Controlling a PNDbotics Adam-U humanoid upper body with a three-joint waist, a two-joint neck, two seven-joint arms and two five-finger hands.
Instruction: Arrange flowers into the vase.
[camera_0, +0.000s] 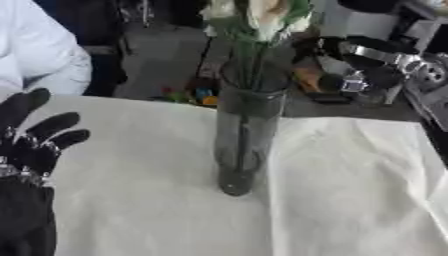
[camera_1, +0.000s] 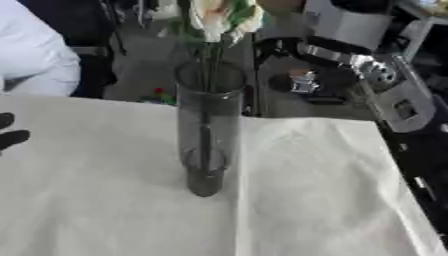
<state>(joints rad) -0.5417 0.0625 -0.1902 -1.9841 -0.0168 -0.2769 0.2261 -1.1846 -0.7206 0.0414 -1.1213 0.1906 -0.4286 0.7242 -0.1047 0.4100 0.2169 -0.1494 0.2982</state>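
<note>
Flowers (camera_0: 262, 17) stand upright in the glass vase (camera_0: 245, 130) on the white tablecloth (camera_0: 350, 200). Left hand (camera_0: 31, 145) rests nearby, fingers apart. Right hand (camera_1: 350, 45) is raised behind; its fingers cannot be made out.

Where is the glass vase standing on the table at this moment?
The vase stands upright near the middle of the white-covered table, toward its far edge, with flowers in it. The left hand rests open at the left edge, apart from it.
</note>
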